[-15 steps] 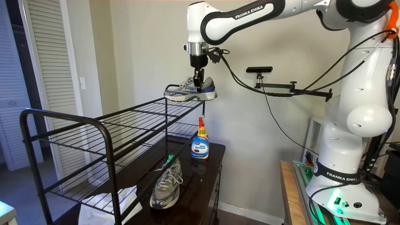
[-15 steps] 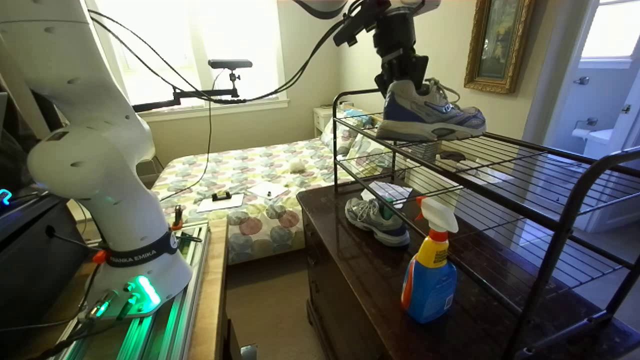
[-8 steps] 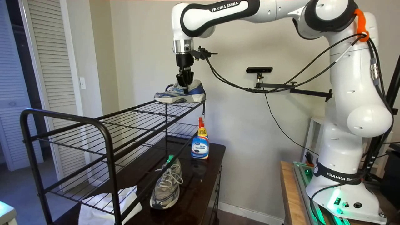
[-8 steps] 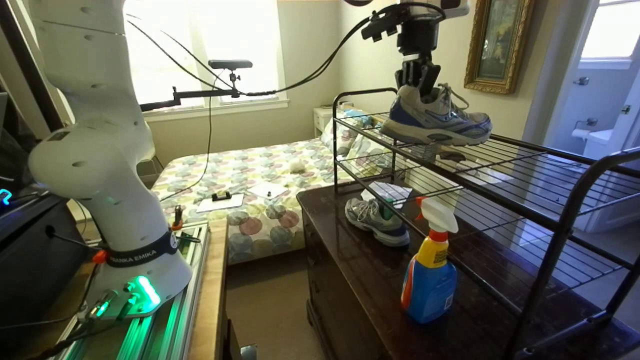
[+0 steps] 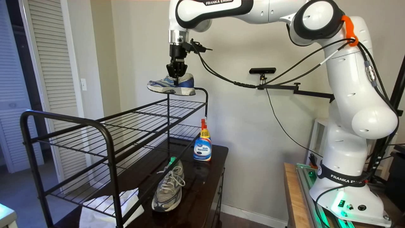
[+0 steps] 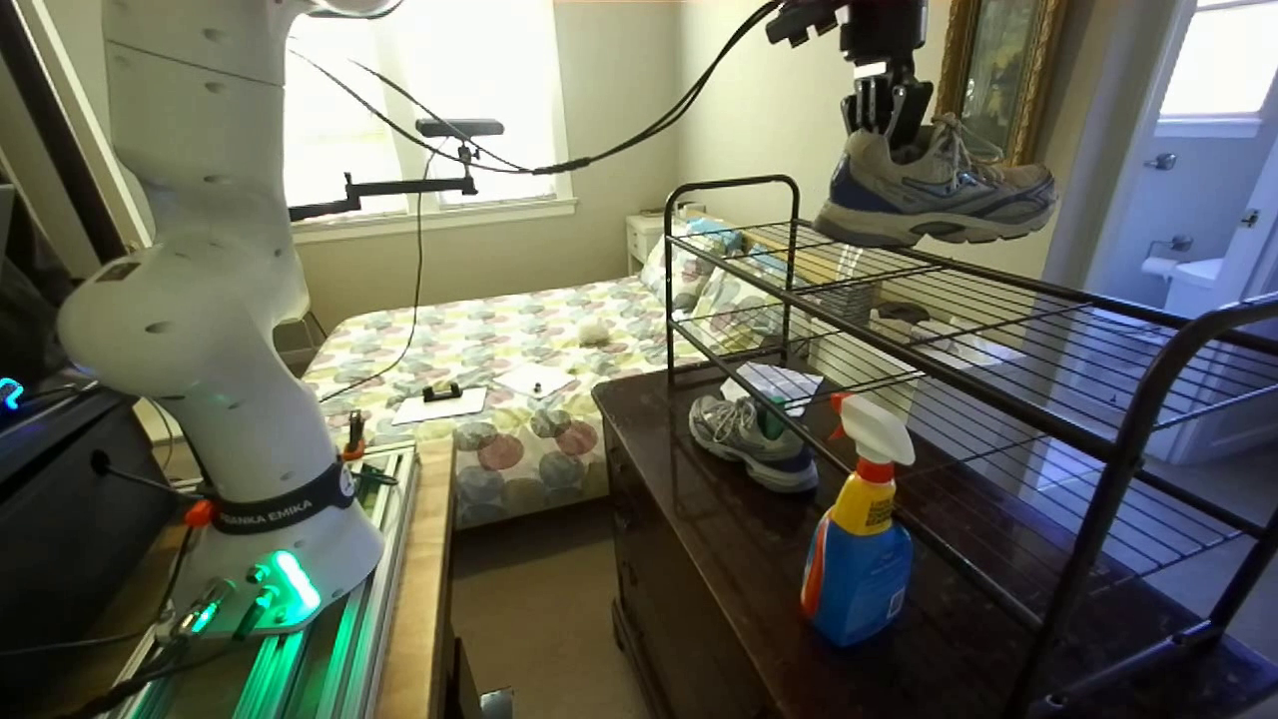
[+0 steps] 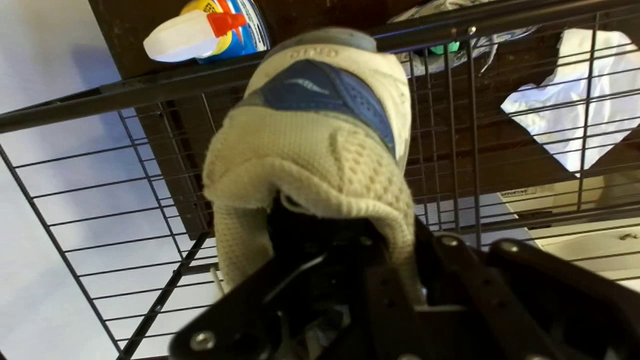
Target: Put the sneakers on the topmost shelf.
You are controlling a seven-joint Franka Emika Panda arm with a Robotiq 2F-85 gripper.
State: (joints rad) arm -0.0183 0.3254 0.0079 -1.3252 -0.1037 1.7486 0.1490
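While the held shoe [image 6: 939, 200] hangs above the top shelf [image 5: 126, 127], the second shoe [image 6: 754, 444] waits below

Because the gripper [image 5: 176, 79] pinches only one wall of the soft-looking collar, one finger inside and one outside, the load could twist or slide on the way down. Directly under the jaws, the sole hangs apart from the wires, so letting go here would probably mean a drop and a bounce. Beyond the jaws from the robot, the toe may reach past the far rail [image 6: 1043, 286] and, set down so, tip the shoe off the back; depth is hard to judge. To one side of the jaws, the end hoop [image 5: 207, 98] could snag the shoe on a sideways move.

Well below the jaws, toward the robot, the dresser [image 5: 196, 190] bears the second shoe, with something green [image 5: 172, 160] in its mouth, and an upright bottle [image 6: 861, 569]. A white sheet [image 6: 787, 384] lies under the wires, off to a side of the jaws. In the wrist view, the front rail [image 7: 500, 20], which a later reach must clear, crosses between the jaws and the second shoe.
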